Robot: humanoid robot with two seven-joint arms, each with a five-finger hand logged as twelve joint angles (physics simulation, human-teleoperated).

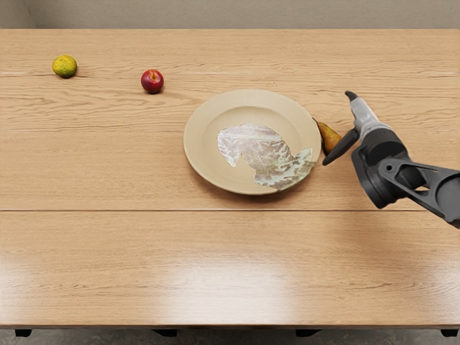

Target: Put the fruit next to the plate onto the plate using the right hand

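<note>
The robot's dark right hand, fingers spread wide and holding nothing, hovers just beside the yellow-brown pear, which lies on the wooden table at the round tan plate's right rim.

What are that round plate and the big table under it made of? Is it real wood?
The plate looks like glazed ceramic or stoneware: an even beige, a smooth raised rim and a dull sheen. The pale marbled patch in its middle could be glaze or a reflection. The table looks like varnished wood, with long grain lines, plank seams and a soft gloss near the front. It is a simulator's render.
</note>
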